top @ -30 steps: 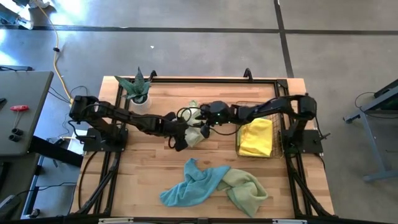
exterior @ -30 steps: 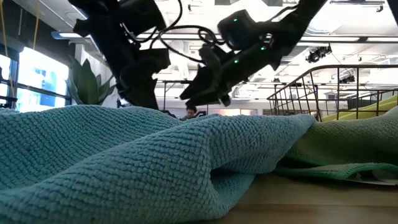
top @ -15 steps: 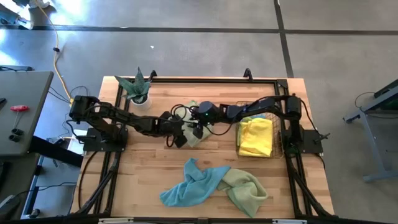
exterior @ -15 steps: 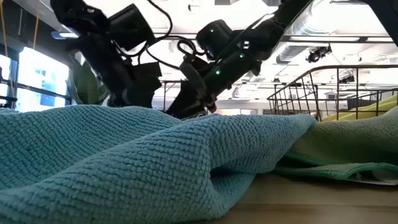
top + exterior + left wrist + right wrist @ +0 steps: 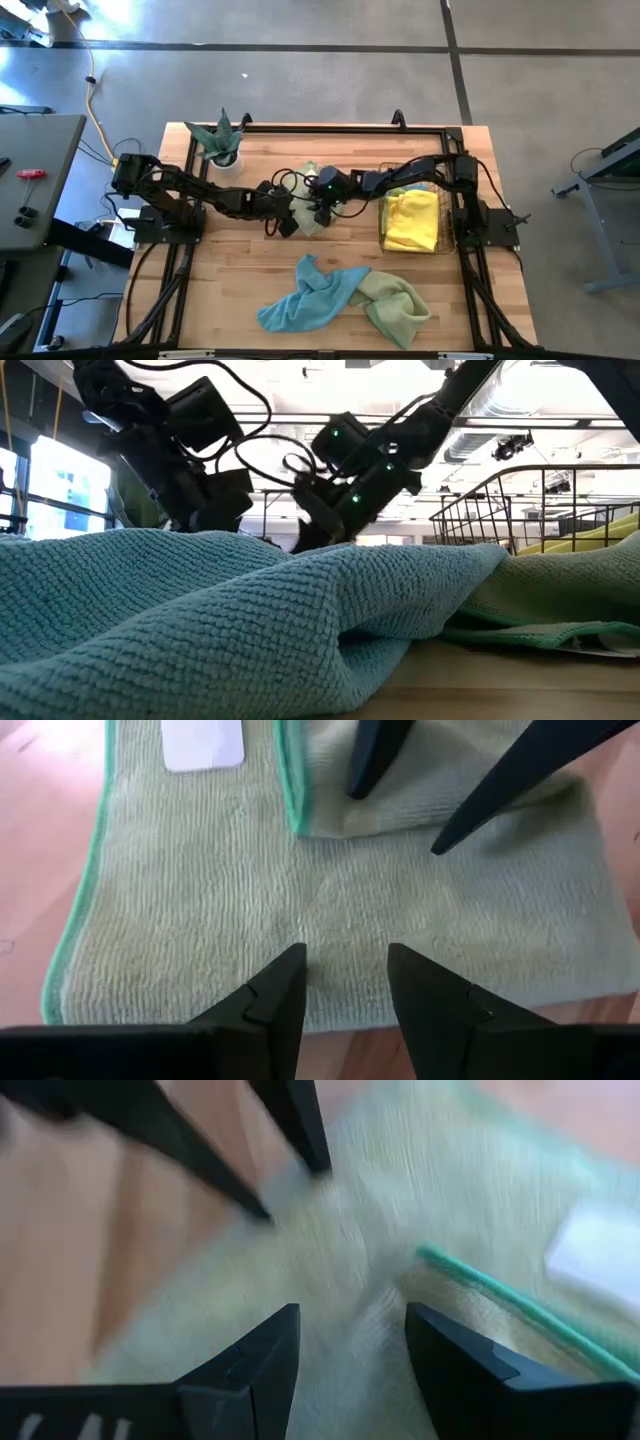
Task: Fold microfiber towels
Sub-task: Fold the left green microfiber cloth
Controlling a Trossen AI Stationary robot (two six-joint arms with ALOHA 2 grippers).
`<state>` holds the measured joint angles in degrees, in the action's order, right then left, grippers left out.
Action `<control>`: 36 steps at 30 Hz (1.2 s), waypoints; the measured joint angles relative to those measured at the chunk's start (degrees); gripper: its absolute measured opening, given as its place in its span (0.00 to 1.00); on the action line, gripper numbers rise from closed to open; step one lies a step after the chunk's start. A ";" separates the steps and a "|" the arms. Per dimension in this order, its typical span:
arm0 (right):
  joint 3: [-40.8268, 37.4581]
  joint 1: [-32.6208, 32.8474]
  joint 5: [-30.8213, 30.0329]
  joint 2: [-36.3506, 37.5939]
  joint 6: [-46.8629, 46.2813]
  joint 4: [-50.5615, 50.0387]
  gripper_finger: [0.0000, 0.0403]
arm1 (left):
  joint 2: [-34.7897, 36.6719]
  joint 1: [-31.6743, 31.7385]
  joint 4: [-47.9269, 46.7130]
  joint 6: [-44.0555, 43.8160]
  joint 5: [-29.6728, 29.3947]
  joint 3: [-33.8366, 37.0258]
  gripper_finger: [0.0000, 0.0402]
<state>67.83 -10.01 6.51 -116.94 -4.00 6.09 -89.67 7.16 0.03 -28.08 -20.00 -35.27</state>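
Note:
A pale green towel (image 5: 200,900) with a teal hem lies flat at mid-table, one flap (image 5: 420,790) folded over it and a white tag (image 5: 202,742) near its edge. Both grippers stand open low over it, facing each other: my left gripper (image 5: 345,960) comes from the table's left and my right gripper (image 5: 350,1320) from its right. In the high view they meet at the towel (image 5: 312,222). A blue towel (image 5: 300,300) and a green towel (image 5: 395,300) lie crumpled near the front edge. A yellow towel (image 5: 412,220) lies in the wire basket (image 5: 446,215). My left gripper slants down over the towel's single layer near its edge (image 5: 345,995); whether its fingertips touch the cloth I cannot tell. My right gripper slants down from the table's right over the folded flap's hem (image 5: 470,1275); I cannot tell whether its fingertips touch it either.
A potted plant (image 5: 220,140) stands at the far left corner. The wire basket stands on the right side of the table. The blue towel (image 5: 200,620) fills the low view's foreground and hides the table behind it.
Both grippers have come down toward the pale green towel, staying open. My right gripper has hardly moved sideways.

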 joint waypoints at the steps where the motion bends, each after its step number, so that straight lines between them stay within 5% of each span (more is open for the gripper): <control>1: 0.00 -0.32 -0.25 -0.02 0.39 -1.82 0.44 | 0.00 0.09 0.22 0.00 0.08 0.00 0.33; 10: -0.17 -3.38 -5.02 6.10 -3.26 -23.47 0.44 | 0.00 0.11 -0.13 0.65 0.32 -0.02 0.33; 16: 0.00 -2.90 -5.00 11.94 -1.54 -20.68 0.44 | 0.00 0.11 3.44 0.55 0.63 -0.02 0.33; 23: -0.05 -2.73 -6.90 10.38 -1.20 -18.11 0.44 | -1.89 1.08 19.07 7.72 0.83 -0.03 0.33; 36: -0.09 -2.73 -7.65 9.38 5.65 -20.54 0.44 | -17.56 6.41 40.36 6.03 8.99 -0.13 0.33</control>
<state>67.75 -12.73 -1.14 -107.57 1.66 -14.45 -107.22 13.57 40.40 -22.04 -11.02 -35.40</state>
